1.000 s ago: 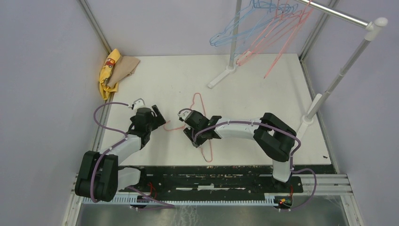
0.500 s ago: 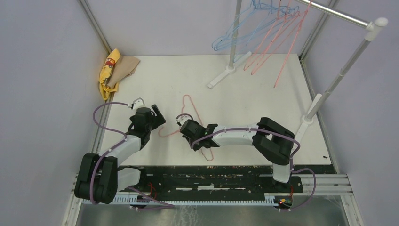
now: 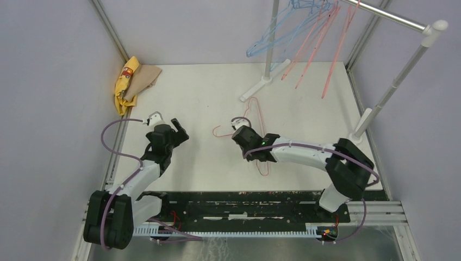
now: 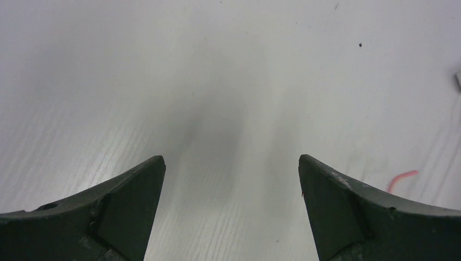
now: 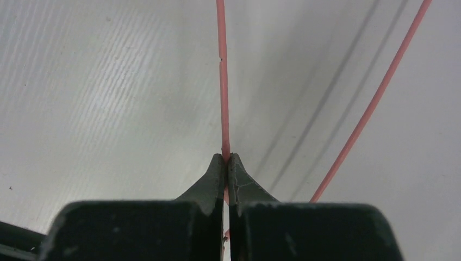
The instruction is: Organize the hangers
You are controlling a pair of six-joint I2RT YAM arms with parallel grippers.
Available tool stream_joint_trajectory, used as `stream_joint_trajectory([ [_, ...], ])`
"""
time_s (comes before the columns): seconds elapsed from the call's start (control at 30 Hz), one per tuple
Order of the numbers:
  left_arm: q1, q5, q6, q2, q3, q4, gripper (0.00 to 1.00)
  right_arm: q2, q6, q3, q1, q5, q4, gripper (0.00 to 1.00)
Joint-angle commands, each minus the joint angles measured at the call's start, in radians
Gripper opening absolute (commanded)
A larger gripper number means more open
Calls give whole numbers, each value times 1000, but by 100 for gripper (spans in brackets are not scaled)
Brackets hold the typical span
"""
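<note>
- The right gripper (image 5: pixel 225 157) has its jaws pinched tight on one thin side of a pink hanger (image 5: pixel 222 81). The wire runs straight out ahead of the tips, and another side of it slants away to the right.
- From above, that pink hanger is near the middle of the white table (image 3: pixel 206 87), partly hidden under the right arm's wrist. Its far corner is close to a foot of the rack (image 3: pixel 392 15).
- The left gripper (image 4: pixel 231 160) has its jaws spread wide with nothing between them. It is aimed down at the table top, left of the pink hanger and apart from it.
- More hangers (image 3: pixel 321 22), blue and pink, hang bunched on the rack's rail at the far right.
- Crumpled cloths (image 3: pixel 130 79), yellow and tan, lie in the far left corner.
</note>
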Motion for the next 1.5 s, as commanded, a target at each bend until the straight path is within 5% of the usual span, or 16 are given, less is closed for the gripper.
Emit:
stream_joint_trajectory([
  [0.0,6,-74,-3,-73,-7,10,99,-253,-40,-42,-63,-52,-44,1],
  [0.4,7,-27,-12,-26,-2,30,99,-527,-3,127,-91,-567,-51,1],
  [0.77,6,6,-11,-37,0,33,99,-711,-81,308,-127,-191,-135,1],
  [1.07,6,16,-6,-35,0,33,99,-758,-101,325,-350,-178,-173,1],
  [1.47,5,37,-13,4,4,57,99,-867,-136,391,-367,-99,-281,1],
])
